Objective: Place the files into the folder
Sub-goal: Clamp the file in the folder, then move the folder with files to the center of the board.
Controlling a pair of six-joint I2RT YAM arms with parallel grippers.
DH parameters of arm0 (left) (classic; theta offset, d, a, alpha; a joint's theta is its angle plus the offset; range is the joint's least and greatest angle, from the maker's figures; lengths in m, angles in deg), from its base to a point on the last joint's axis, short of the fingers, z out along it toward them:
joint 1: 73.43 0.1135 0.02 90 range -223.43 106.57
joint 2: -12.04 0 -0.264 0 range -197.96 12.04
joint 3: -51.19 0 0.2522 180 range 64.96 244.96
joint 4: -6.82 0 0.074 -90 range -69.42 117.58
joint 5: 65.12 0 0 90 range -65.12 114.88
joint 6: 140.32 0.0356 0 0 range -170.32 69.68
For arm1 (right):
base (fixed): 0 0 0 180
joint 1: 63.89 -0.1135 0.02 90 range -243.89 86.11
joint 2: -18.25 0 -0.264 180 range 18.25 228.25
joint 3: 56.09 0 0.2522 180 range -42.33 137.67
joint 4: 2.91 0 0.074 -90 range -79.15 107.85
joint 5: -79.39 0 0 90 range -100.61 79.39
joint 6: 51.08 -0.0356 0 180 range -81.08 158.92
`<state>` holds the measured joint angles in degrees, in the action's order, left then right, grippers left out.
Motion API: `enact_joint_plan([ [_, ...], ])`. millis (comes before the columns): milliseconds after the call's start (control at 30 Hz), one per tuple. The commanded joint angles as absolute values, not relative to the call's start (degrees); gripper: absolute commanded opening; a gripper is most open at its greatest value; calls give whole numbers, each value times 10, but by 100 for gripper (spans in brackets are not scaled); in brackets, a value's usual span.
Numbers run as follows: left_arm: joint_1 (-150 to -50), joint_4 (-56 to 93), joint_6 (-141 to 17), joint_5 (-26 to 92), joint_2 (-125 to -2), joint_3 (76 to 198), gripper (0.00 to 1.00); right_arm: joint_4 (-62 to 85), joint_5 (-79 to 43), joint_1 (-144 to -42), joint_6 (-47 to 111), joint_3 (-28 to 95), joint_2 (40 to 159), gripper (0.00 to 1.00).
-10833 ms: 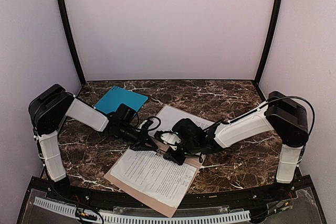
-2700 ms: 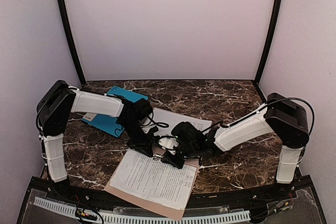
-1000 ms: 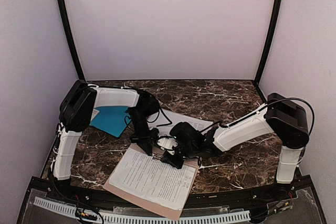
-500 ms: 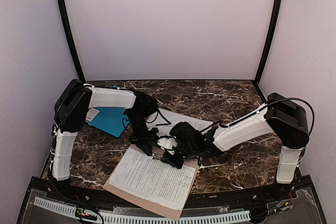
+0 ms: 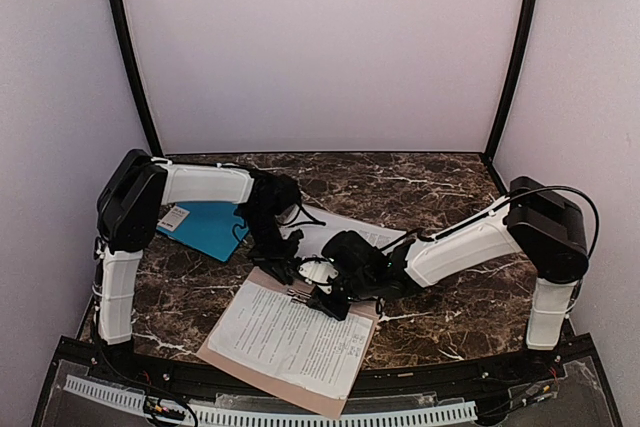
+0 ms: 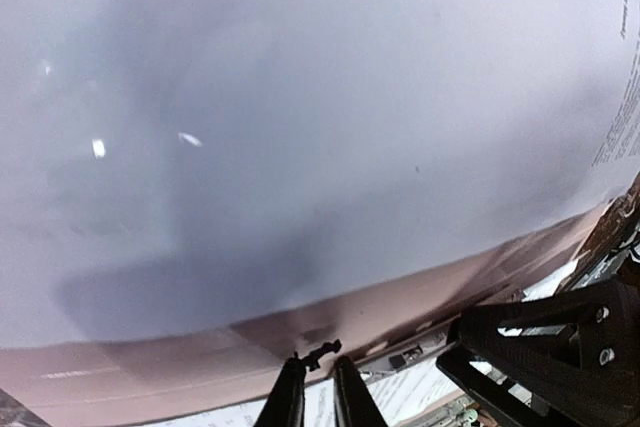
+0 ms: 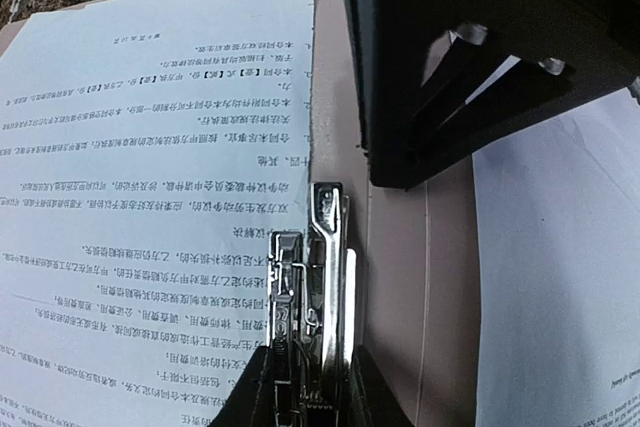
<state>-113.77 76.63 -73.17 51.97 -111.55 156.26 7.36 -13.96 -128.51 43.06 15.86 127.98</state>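
Since half a second ago, left arm's elbow has been swung back toward the left wall, and the teal folder point(image 5: 212, 230) is uncovered further. Left gripper point(image 5: 279, 269) is noted at the far-left corner of the tan folder point(image 7: 395, 267), which lies flat on the marble table point(image 5: 440, 187) at its near centre. Its fingers point(image 6: 290, 399) are seen narrowly apart, with nothing between them. Right gripper point(image 5: 324, 297) is lowered at the folder's far edge, its fingers pressed onto the metal clip point(image 7: 312, 277). One printed sheet point(image 5: 290, 332) is laid on the folder, its edge beside the clip. A second sheet point(image 5: 345, 227) is seen farther back, partly hidden by both arms. A white sheet fills most of the left wrist view, with print at its right edge only.
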Motion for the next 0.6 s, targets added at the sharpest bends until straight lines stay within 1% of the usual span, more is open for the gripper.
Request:
enact_joint_plan([
  [0, -1128, 721, -720, 462, -1096, 1554, 13, 188, -129, -1288, 445, 136, 1317, 21],
  [267, -1125, 709, -704, 471, -1069, 1548, 19, 193, -130, -1288, 449, 137, 1318, 21],
  [400, -1125, 684, -688, 465, -1030, 1528, 22, 204, -136, -1285, 463, 140, 1311, 21],
  [500, -1123, 668, -681, 434, -985, 1500, 26, 222, -146, -1279, 483, 142, 1299, 23],
  [567, -1119, 658, -678, 414, -962, 1481, 29, 238, -151, -1271, 496, 144, 1288, 26],
])
